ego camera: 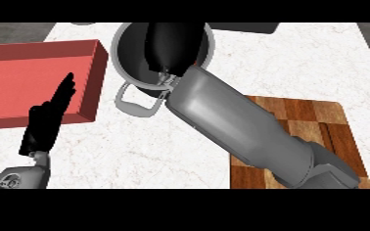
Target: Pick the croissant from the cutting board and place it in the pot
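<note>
Head view shows your right robot hand (171,44) reaching over the pot (124,54), which stands near the far edge of the bench (166,142); the black hand sits against the pot's dark inside, so you cannot tell how its fingers stand or whether they hold anything. The croissant is not visible anywhere: it does not lie on the cutting board (318,122) at the near right corner, much of which the grey forearm covers, so it is probably under the hand or already down in the pot, though that is only a judgement. Treat a croissant as light, soft and flaky: it crushes and sheds if pinched, so hold it across its thick middle rather than by the thin tips. Your left robot hand (45,122) rests near the near left edge, fingers straight and holding nothing, overlapping the red tray (43,63) beside the pot.
</note>
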